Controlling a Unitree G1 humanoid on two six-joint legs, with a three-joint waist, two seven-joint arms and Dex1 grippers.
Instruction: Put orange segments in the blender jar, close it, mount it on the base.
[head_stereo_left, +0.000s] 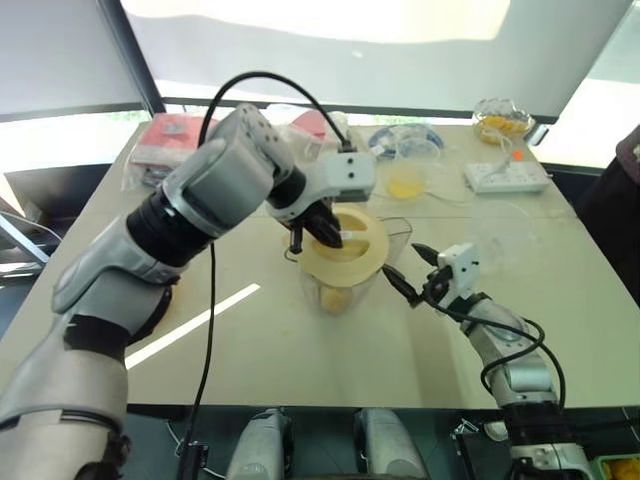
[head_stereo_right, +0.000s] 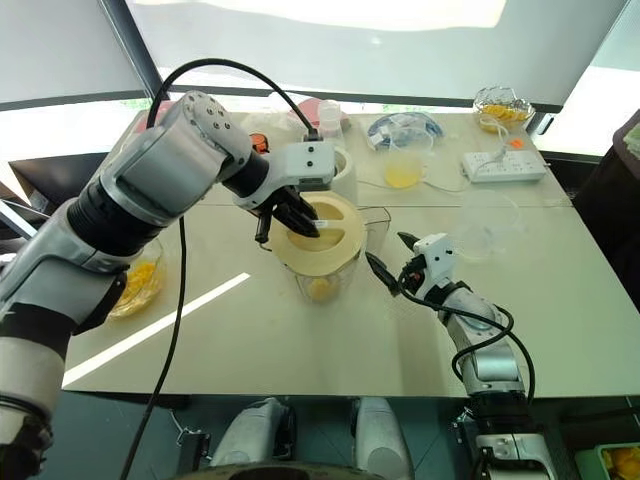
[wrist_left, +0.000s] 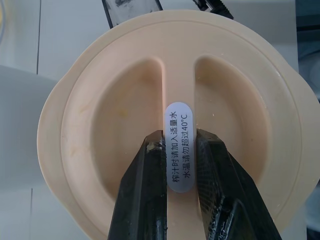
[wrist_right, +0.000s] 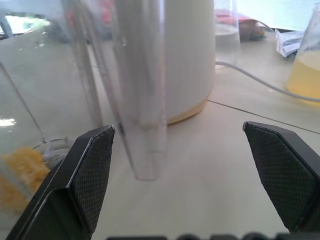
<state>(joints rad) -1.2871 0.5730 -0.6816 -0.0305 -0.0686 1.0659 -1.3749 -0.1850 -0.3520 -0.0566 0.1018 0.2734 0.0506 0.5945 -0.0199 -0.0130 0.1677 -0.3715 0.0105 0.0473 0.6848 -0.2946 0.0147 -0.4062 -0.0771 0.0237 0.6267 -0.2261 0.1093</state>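
The clear blender jar (head_stereo_left: 340, 290) stands mid-table with orange segments (head_stereo_right: 319, 289) at its bottom. A cream lid (wrist_left: 125, 125) rests tilted on its rim. My left gripper (head_stereo_left: 325, 235) comes down from above and is shut on the lid's central ridge, at a white label. My right gripper (head_stereo_right: 388, 250) is open and level just right of the jar, with its fingers on either side of the jar's handle (wrist_right: 142, 100) but not touching it. The white base (wrist_right: 187, 60) stands behind the jar.
A glass bowl of orange segments (head_stereo_right: 140, 280) sits at the left edge, and another (head_stereo_right: 503, 108) at the back right. A cup of yellow liquid (head_stereo_right: 404, 170), a white power strip (head_stereo_right: 505, 165) with its cable, and a clear empty bowl (head_stereo_right: 490, 215) lie right of the jar.
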